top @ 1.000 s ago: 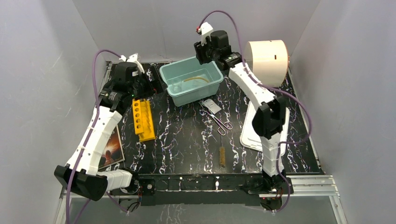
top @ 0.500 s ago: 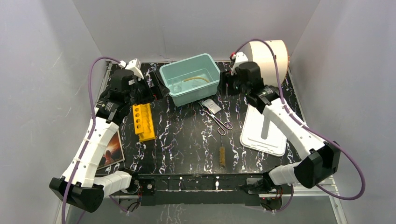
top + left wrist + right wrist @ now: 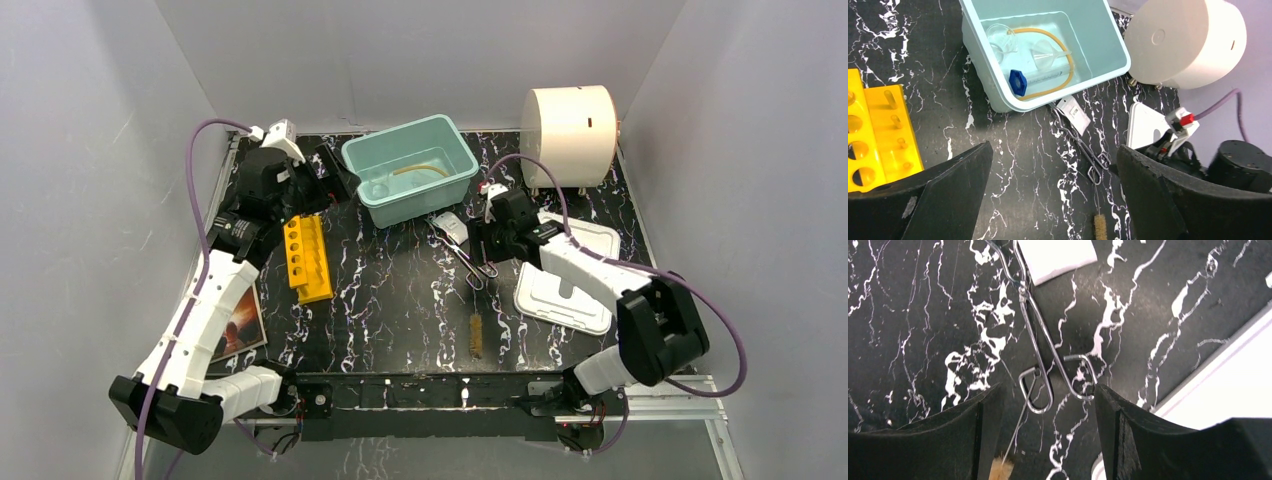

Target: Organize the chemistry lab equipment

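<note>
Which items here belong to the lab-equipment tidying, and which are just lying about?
Job: metal tongs, brown brush, clear beaker, clear funnel, tan rubber tube, blue cap.
Lying about: paperback book, big white cylinder.

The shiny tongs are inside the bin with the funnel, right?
No. The tongs lie on the table beside the bin, not inside it. The funnel is in the bin. The left wrist view shows it.

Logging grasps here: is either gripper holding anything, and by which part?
Nothing is held. The right gripper is open over the loop handles of the silver metal tongs; the left gripper is open, empty.
</note>
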`<state>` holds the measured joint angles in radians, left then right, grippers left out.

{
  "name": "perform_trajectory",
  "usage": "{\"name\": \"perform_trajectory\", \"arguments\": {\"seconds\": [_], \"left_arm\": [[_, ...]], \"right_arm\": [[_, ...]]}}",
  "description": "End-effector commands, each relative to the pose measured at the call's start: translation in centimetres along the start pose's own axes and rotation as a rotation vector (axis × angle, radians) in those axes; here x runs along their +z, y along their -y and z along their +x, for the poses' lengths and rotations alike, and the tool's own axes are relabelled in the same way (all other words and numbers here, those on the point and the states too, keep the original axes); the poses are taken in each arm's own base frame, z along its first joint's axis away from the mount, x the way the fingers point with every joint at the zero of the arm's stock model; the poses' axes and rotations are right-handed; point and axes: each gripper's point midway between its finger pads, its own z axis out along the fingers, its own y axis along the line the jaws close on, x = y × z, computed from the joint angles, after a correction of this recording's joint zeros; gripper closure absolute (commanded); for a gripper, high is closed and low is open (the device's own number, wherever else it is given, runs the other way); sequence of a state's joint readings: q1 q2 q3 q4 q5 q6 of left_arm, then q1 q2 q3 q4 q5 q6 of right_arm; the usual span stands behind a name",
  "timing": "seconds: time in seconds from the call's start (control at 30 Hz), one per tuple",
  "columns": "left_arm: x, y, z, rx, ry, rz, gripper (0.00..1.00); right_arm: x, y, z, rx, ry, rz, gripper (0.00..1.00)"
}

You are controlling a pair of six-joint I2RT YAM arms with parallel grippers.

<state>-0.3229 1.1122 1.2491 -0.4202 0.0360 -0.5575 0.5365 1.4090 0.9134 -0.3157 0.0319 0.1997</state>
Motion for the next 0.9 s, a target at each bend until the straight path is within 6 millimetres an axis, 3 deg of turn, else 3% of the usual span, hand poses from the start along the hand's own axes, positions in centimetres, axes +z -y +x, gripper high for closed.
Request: {"name": "perform_trajectory", "arguments": {"seconds": [0.0,0.27,0.47,0.87], "left_arm": [[0.7,0.6,-0.8,-0.012,0.026,0.021,0.06],[0.6,0.6,-0.7,0.004,0.018,0.016,0.06],[0.6,0.5,-0.8,0.019,0.018,0.012,0.06],[0.8,0.0,-0.3,0.027,0.007,0.001,0.05]], "right_arm": [[1.7,-1.1,-3.2,-0.055,0.097,-0.048,0.27],[5.1,-2.5,-3.5,-0.134,0.081,-0.066,0.31],[7.2,-2.3,-2.7,-0.163,0.053,-0.028,0.32],[8.8,-2.0,-2.0,-0.259,0.023,-0.011,0.46]]}}
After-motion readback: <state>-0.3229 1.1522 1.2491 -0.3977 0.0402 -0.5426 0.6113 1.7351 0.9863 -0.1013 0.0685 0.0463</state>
